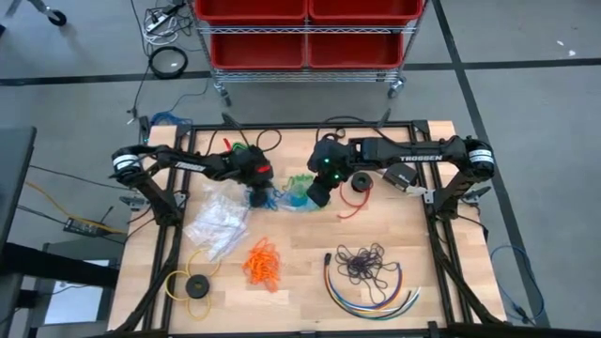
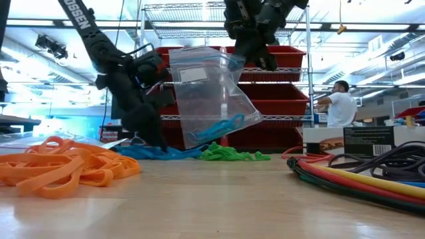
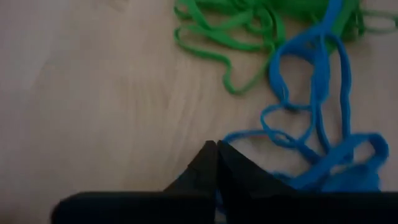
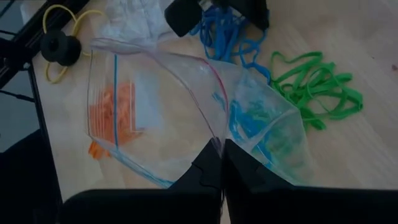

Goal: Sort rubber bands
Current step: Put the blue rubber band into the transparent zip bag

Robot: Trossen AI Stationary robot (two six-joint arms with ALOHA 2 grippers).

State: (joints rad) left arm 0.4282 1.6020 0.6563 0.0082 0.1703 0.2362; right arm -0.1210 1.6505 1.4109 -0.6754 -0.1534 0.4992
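Sorting barely underway: my right pincer (image 4: 221,149) is gripping the clear bag (image 4: 186,112) holding few blue bands (image 4: 245,118), my left pincer (image 3: 216,149) is closing on the blue pile (image 3: 323,155), while green bands (image 1: 299,180), orange bands (image 1: 263,263) and purple bands (image 1: 364,261) are lying loose.

behind your wooden worktop (image 1: 300,282) you see a wire rack (image 1: 305,70) with red bins (image 1: 254,47) on grey floor (image 1: 526,84); a person (image 2: 340,103) stands under bright ceiling lights.

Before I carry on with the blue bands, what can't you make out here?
- Whether the left gripper pinches any blue bands: left wrist view, its own fingers cover the contact.
- How many bands lie in the bag: low view, too small; right wrist view, film blurs them.
- Blue pile in the high view: arms cover it.
- Right gripper pinches the bag's edge.
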